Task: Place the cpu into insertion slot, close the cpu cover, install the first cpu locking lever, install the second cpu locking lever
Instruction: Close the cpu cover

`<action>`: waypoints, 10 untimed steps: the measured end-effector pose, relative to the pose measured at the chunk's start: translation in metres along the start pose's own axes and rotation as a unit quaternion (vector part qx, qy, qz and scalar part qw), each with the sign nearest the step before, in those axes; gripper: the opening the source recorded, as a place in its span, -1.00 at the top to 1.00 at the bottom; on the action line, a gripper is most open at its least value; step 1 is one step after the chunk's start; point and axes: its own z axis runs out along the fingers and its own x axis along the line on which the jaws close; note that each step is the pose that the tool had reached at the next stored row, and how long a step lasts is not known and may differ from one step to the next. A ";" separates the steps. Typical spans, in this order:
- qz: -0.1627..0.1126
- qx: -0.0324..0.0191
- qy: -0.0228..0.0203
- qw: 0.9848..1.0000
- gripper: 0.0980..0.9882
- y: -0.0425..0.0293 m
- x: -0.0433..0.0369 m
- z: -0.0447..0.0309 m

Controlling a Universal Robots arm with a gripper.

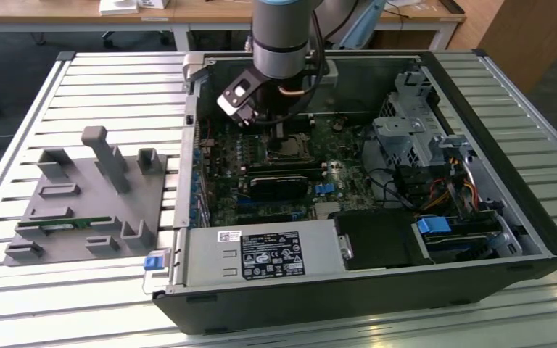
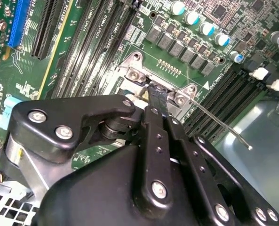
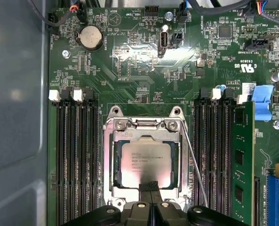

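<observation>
The open computer case (image 1: 510, 181) is lying on a slatted table (image 1: 114, 87), with the arm (image 1: 281, 36) reaching down into it over the green circuit board (image 3: 130, 61). The gripper (image 3: 149, 187) is holding its fingers together, tips at the edge of the cpu cover (image 3: 107, 160). That cover is lying flat around the cpu (image 3: 146, 162), which is sitting in the insertion slot (image 3: 116, 165). A thin wire lever (image 3: 194, 169) is standing free just beside it.

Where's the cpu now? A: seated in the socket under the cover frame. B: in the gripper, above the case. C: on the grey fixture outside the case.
A: the first wrist view shows the cpu lying in the insertion slot, framed by the cpu cover.
</observation>
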 end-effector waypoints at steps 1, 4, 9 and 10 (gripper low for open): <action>0.000 0.000 0.000 1.000 0.98 0.0000 0.0000 -0.0010; 0.000 0.000 0.001 1.000 0.98 0.0007 0.0001 -0.0027; 0.000 0.001 0.001 1.000 0.98 0.0045 0.0001 -0.0027; 0.000 0.001 0.001 1.000 0.98 0.0053 0.0001 -0.0027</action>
